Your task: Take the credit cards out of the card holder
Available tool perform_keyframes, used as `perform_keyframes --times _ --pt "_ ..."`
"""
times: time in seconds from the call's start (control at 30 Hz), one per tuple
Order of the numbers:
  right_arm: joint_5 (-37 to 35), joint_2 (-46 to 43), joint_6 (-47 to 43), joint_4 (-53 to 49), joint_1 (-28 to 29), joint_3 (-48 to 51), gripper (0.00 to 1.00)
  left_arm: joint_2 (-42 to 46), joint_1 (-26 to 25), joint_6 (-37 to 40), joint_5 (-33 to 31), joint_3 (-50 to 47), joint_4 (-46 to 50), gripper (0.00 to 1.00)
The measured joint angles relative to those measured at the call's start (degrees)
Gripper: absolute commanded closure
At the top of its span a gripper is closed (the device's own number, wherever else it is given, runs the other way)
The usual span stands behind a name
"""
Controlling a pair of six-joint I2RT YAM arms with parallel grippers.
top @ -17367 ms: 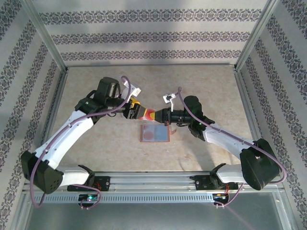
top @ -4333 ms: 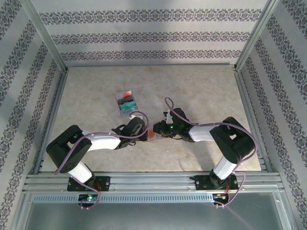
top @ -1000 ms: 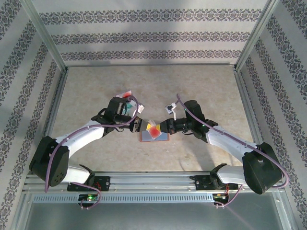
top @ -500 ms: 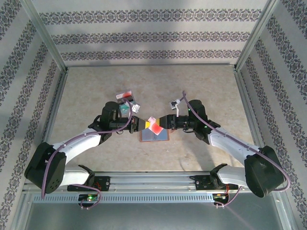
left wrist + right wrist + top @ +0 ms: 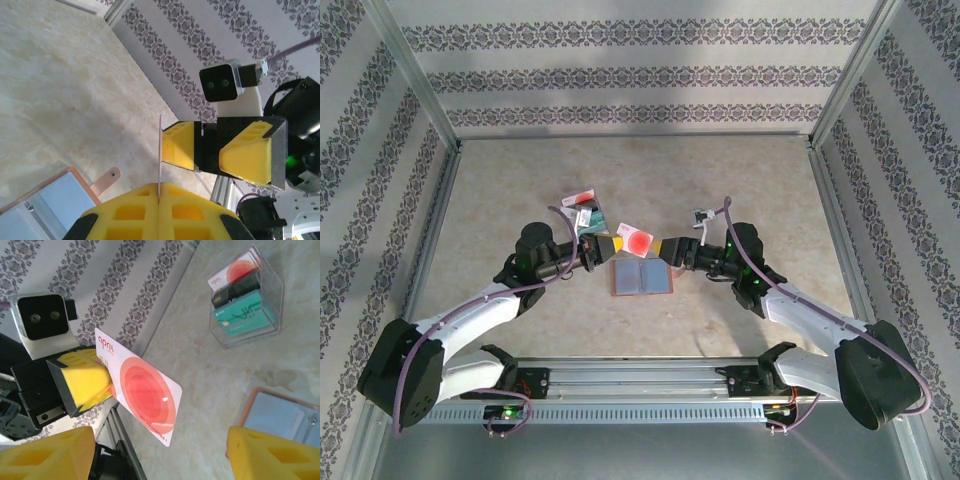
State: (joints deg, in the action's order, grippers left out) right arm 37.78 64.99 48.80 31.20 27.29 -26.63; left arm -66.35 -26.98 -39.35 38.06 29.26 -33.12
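Three cards (image 5: 239,294), perhaps, in clear box (image 5: 245,340)

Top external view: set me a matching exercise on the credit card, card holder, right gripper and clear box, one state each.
1 credit card
2 card holder
3 right gripper
4 clear box

A lying open on the table
B pinched by the left gripper, off the table
C jaws open, holding nothing
D stacked cards inside

Pairs: 1-B, 2-A, 3-C, 4-D

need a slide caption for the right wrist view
Left gripper holds a red-circle credit card clear of the open card holder
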Motion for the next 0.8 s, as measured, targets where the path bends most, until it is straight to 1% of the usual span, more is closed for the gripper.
perform_keyframes --times 0.13,0.33,0.47,0.57,0.6,0.7,0.77,0.8 --pt "-0.9 2.1 2.3 5.3 1.4 0.0 0.34 -0.3 0.0 -2.3 -0.9 -0.2 -3.3 1.0" --pt "-1.4 8.5 5.2 12.5 3.9 -0.4 0.38 -0.6 0.0 -4.8 -1.9 -0.6 -6.9 1.0" --pt "-1.3 13.0 7.8 17.9 4.5 -1.4 0.44 -0.6 0.0 -6.0 -2.7 -1.4 -8.8 1.0" --pt "-1.1 15.8 9.6 21.9 4.9 -2.5 0.53 -0.6 0.0 -6.6 -2.8 -2.0 -9.5 1.0" --pt "-1.0 16.7 10.0 23.3 5.1 -2.8 0.57 -0.6 0.0 -6.7 -2.8 -2.2 -9.7 1.0" --pt "-0.6 18.2 11.4 26.4 5.2 -3.3 0.78 -0.6 0.0 -7.2 -3.2 -2.5 -9.8 1.0" --pt "-0.2 18.6 12.3 28.0 5.2 -3.5 0.87 -0.5 0.0 -7.3 -3.9 -2.5 -9.8 0.99" --pt "0.0 18.8 12.6 28.6 5.2 -3.6 0.89 -0.5 0.0 -7.4 -4.3 -2.5 -9.8 0.97"
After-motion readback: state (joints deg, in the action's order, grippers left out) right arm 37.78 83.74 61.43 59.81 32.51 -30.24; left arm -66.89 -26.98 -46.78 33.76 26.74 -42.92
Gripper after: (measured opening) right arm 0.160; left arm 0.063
